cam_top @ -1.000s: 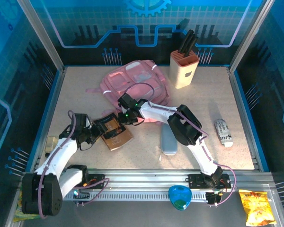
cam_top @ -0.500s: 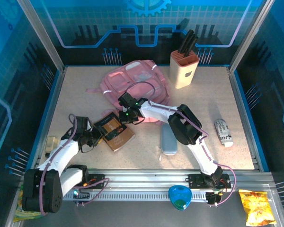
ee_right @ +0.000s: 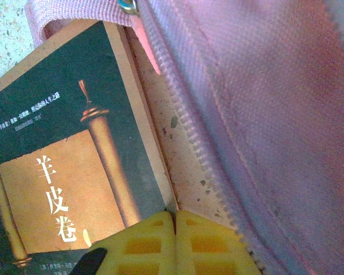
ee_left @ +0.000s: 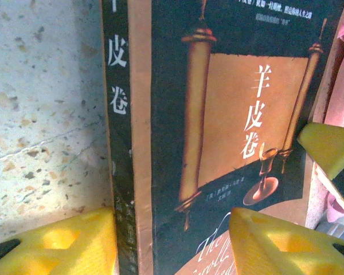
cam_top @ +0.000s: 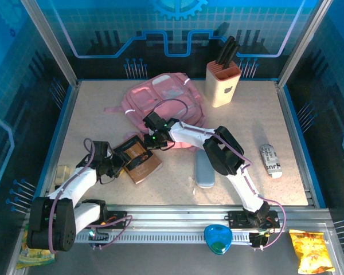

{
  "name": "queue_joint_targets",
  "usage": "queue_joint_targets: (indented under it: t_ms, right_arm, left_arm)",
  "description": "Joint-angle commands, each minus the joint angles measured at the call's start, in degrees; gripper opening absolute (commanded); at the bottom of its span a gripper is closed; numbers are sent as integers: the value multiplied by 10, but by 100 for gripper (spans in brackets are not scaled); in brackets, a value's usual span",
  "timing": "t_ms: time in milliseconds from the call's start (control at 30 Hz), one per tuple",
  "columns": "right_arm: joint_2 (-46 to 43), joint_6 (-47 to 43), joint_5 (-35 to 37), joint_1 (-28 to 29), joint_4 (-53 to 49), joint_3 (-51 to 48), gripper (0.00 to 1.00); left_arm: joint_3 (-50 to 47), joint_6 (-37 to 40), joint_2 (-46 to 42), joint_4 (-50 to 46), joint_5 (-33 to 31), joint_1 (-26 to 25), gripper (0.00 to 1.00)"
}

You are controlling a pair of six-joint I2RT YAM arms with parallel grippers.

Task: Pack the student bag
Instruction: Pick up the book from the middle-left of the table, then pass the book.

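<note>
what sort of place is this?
Likely a lab robot cell, not a real room: left arm and right arm bolted to a rail, blue panels on aluminium framing around the tabletop, and staged props (student bag, book, knife block).

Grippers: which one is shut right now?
The right gripper, its yellow fingers pressed together beside the pink backpack and its zipper. The left gripper has its fingers apart over the book.

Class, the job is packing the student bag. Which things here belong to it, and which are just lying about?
Job: student bag, book, possibly grey case.
Lying about: knife block, white packet, yellow snack bag, blue object.
</note>
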Motion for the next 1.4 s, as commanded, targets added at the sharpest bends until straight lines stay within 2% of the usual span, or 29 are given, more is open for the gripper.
queue_joint_targets:
  t_ms: [0, 267, 400, 567, 633, 767, 933, 1000, 1133, 1367]
  right_arm:
    - [65, 10, 14, 1, -64, -22, 6]
    - [54, 5, 4, 0, -56, -28, 7]
    - [23, -9, -11, 1, -31, -46, 11]
    - [-65, -30, -11, -3, -9, -71, 24]
    - [-108, -31, -8, -8, 9, -91, 33]
    - [-195, -20, -16, -24, 73, -152, 47]
    - [-289, 32, -63, -59, 184, -253, 62]
    - [-316, 60, -80, -75, 225, -291, 69]
    - [-376, 96, -73, -100, 302, -366, 82]
    - [-455, 177, -103, -159, 380, -447, 91]
  left_arm:
    - [-6, -10, 14, 30, 15, -1, 54]
    - [12, -1, -11, 34, 38, -1, 43]
    - [33, 4, -52, -6, 27, -1, 28]
    - [74, 17, -77, -82, -17, -1, 9]
    - [91, 23, -84, -107, -37, -1, 3]
    - [125, 26, -106, -141, -59, 0, 0]
    - [193, 26, -132, -163, -67, 0, 0]
    - [224, 13, -128, -148, -60, 0, 0]
    - [272, -32, -90, -42, -21, -2, 0]
    - [305, -117, -1, 147, -2, -16, 0]
